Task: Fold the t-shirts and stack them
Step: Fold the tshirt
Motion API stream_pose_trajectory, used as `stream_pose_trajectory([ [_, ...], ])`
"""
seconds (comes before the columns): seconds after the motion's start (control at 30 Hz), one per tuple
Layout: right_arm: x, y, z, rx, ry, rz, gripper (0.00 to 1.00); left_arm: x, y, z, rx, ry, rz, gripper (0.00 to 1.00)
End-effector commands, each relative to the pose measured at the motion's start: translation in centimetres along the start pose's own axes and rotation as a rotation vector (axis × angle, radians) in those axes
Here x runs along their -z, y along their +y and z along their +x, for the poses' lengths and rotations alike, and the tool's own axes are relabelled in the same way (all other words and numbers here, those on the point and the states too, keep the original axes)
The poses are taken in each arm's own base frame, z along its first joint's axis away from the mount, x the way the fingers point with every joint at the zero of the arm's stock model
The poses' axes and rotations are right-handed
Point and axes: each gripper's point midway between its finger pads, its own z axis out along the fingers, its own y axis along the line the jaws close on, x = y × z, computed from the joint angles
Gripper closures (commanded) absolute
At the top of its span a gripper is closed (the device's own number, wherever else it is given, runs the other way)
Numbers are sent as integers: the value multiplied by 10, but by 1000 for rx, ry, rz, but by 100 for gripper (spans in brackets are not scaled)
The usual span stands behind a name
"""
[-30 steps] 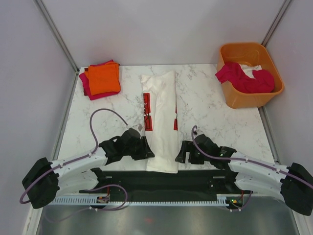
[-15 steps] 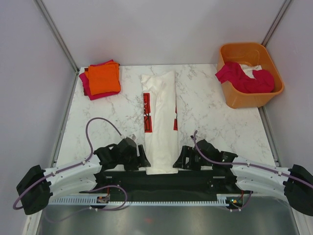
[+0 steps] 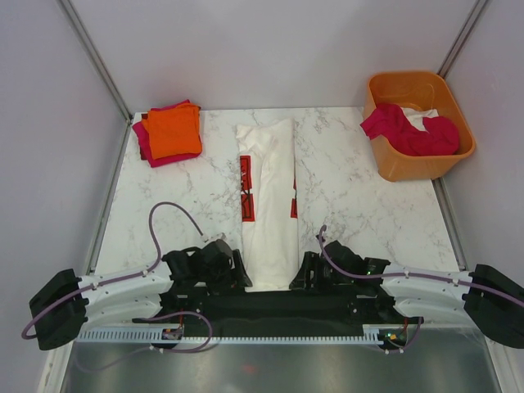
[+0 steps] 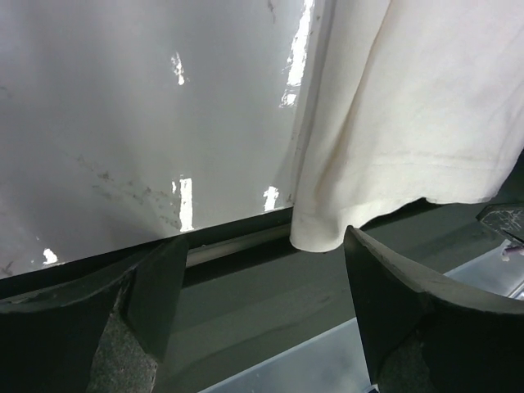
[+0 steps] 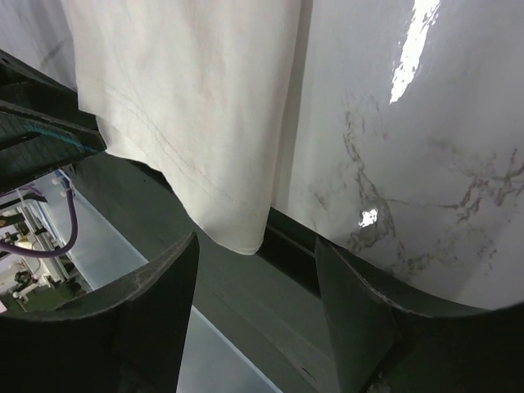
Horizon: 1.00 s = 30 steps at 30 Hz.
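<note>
A white t-shirt (image 3: 270, 196) with a red logo panel lies folded into a long strip down the middle of the table. Its near hem (image 4: 385, 172) hangs over the table's dark front edge. My left gripper (image 3: 240, 277) stands open at the hem's left corner (image 4: 315, 237), which hangs between its fingers (image 4: 160, 282), not gripped. My right gripper (image 3: 300, 277) is open at the hem's right corner (image 5: 237, 233), which hangs in front of its open jaws, untouched. A folded orange t-shirt (image 3: 173, 131) lies on a folded magenta one (image 3: 145, 141) at the back left.
An orange plastic tub (image 3: 409, 168) stands at the back right with a crumpled magenta-red t-shirt (image 3: 405, 135) and white cloth (image 3: 426, 117) in it. A dark rail (image 4: 246, 286) runs along the table's near edge under both grippers. Grey walls close in the sides.
The left gripper has opened and let go of the white shirt's hem. Both grippers have drawn back to the near edge. The right jaws have narrowed somewhat.
</note>
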Motion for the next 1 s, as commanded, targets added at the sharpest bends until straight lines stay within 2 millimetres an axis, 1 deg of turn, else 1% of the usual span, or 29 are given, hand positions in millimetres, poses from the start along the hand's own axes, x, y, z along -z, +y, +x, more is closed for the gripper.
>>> stream_pose_trajectory([
  [0.0, -4, 6, -13, -6, -68, -24, 33, -6, -12, -7, 42, -44, 44, 16],
  [0.1, -4, 9, -16, -9, -87, -30, 35, -5, -18, -8, 36, -49, 65, 17],
  [0.17, -4, 11, -19, -8, -96, -34, 36, -6, -20, -16, 34, -85, 63, 17],
  [0.27, -5, 10, -22, -10, -113, -32, 37, -9, -24, -18, 34, -95, 73, 18],
  [0.3, -7, 8, -21, -13, -110, -22, 38, -12, -22, -18, 34, -92, 59, 22],
  [0.33, -8, 11, -23, -11, -116, -34, 39, -14, -23, -18, 34, -92, 60, 26],
  [0.37, -9, 9, -21, -12, -111, -35, 41, -16, -22, -17, 33, -87, 57, 32],
  [0.4, -12, 6, -19, -17, -102, -26, 46, -20, -19, -16, 33, -81, 39, 42],
  [0.43, -13, 8, -20, -17, -100, -38, 50, -22, -21, -17, 31, -80, 40, 50],
  [0.47, -14, 7, -19, -16, -96, -36, 56, -23, -23, -17, 25, -80, 48, 61],
  [0.5, -16, 5, -18, -16, -90, -26, 65, -24, -24, -17, 25, -81, 46, 63],
  [0.57, -18, 5, -17, -12, -85, -29, 72, -25, -27, -20, 20, -92, 51, 66],
  [0.6, -19, 5, -17, -10, -83, -27, 78, -25, -29, -21, 19, -99, 56, 67],
  [0.63, -19, 5, -17, -8, -83, -27, 80, -24, -31, -25, 13, -112, 60, 71],
  [0.67, -19, 6, -18, -4, -84, -26, 83, -24, -32, -26, 7, -120, 62, 78],
  [0.7, -19, 5, -17, -3, -81, -22, 87, -23, -34, -27, 3, -125, 65, 81],
  [0.73, -19, 7, -19, 4, -83, -24, 89, -22, -37, -30, 1, -133, 70, 87],
  [0.77, -19, 7, -19, 9, -82, -25, 91, -22, -37, -32, 3, -146, 68, 96],
  [0.8, -20, 8, -19, 10, -82, -23, 94, -23, -38, -33, 1, -151, 67, 98],
  [0.9, -19, 12, -20, 25, -78, -29, 100, -21, -40, -35, -4, -161, 73, 98],
  [0.97, -17, 17, -21, 37, -79, -38, 100, -18, -42, -36, -6, -164, 92, 98],
])
